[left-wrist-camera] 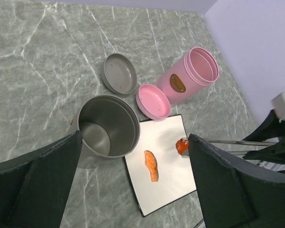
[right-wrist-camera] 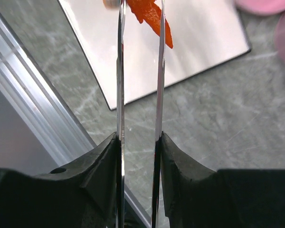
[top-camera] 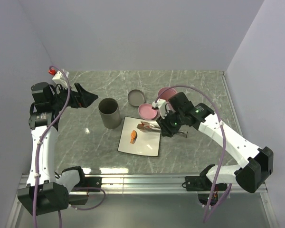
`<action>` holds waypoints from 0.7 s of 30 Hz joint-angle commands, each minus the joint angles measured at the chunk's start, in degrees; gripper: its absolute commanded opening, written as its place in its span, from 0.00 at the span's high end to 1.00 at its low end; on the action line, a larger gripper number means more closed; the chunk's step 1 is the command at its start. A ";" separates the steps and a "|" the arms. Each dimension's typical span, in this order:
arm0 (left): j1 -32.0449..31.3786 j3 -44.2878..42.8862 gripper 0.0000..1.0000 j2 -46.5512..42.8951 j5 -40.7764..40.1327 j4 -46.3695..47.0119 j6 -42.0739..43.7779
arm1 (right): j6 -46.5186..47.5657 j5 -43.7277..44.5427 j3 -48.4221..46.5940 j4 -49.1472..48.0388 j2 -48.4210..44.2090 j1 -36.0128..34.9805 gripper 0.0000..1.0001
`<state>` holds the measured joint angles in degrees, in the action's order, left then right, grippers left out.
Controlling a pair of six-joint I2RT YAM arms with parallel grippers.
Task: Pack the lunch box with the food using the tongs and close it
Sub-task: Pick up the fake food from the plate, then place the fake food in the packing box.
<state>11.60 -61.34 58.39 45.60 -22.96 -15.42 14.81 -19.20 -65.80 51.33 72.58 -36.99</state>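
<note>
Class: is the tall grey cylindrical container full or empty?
Empty: the tall grey cylindrical container shows a bare floor in the left wrist view.

A white square plate (top-camera: 145, 146) lies on the grey marbled table (top-camera: 194, 81); pale lilac walls (top-camera: 133, 33) stand behind it.

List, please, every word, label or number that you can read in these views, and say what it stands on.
Brown oval label on the side of the pink container: any print on it is too small and blurred to read.
Nothing else carries text: none shows on the white plate or the tongs.
</note>
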 commanded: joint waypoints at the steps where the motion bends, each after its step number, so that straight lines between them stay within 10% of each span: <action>1: 0.97 -1.06 0.01 0.23 2.73 2.48 -1.80 | 0.48 -1.89 -6.79 -0.71 -1.56 -0.45 0.64; 21: 3.26 -0.27 0.01 0.94 3.62 4.24 -4.26 | -2.06 -6.46 -37.11 -2.55 16.53 -1.32 0.63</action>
<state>14.26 -61.34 59.90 48.25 -21.56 -18.37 13.89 -23.59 -97.93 51.22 87.46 -37.36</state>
